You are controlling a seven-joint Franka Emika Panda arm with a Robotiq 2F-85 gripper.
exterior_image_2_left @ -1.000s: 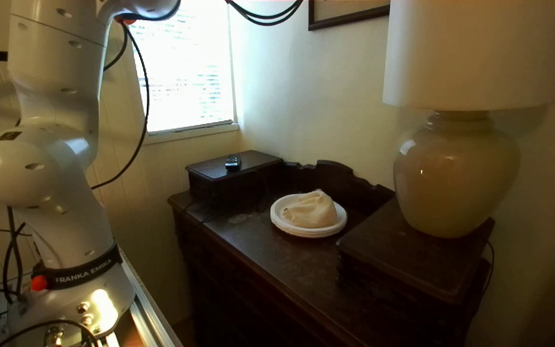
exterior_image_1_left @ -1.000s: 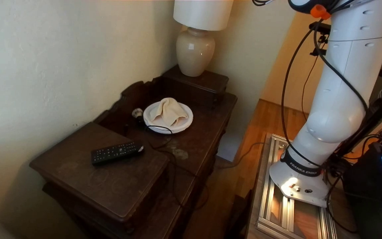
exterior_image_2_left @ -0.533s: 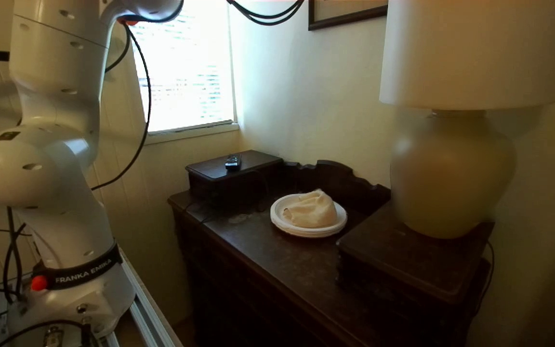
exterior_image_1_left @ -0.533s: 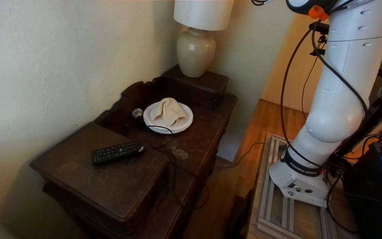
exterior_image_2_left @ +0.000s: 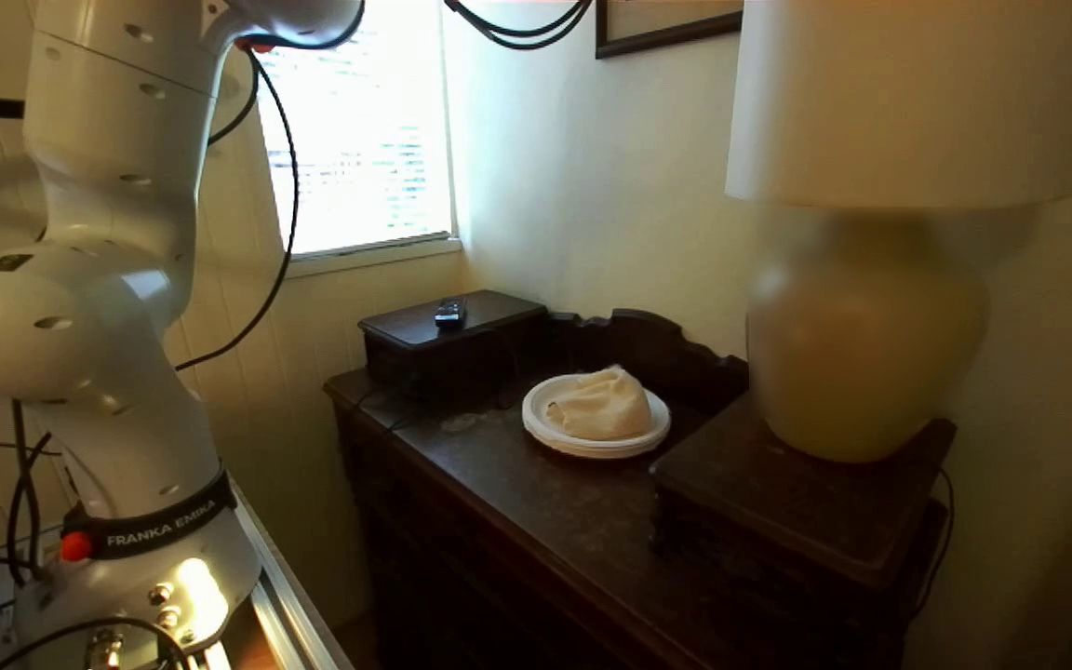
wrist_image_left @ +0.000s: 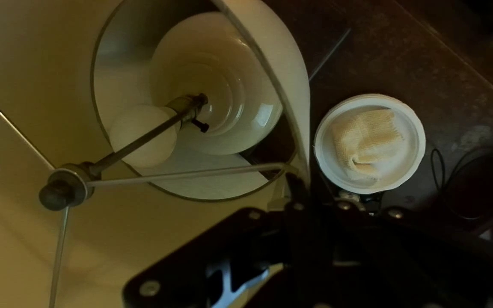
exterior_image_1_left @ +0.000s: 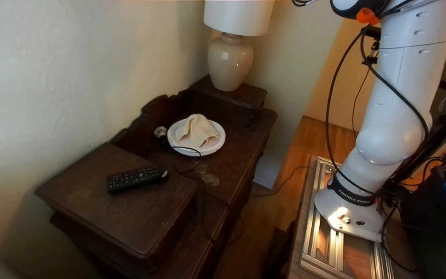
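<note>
Cloth [exterior_image_1_left: 198, 130] on plate [exterior_image_1_left: 215, 144]; plate on dresser [exterior_image_1_left: 242, 135], between lamp [exterior_image_1_left: 230, 62] and remote [exterior_image_1_left: 136, 178]

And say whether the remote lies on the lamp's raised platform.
No, the remote lies on the other raised platform, opposite the lamp.

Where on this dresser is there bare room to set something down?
Bare: the dresser top between the white plate and the raised box under the lamp; also the opposite box, between the remote and the box edges. Crowded: between plate and remote, where a cable loops; and at the lampshade, where the gripper pinches the rim.
</note>
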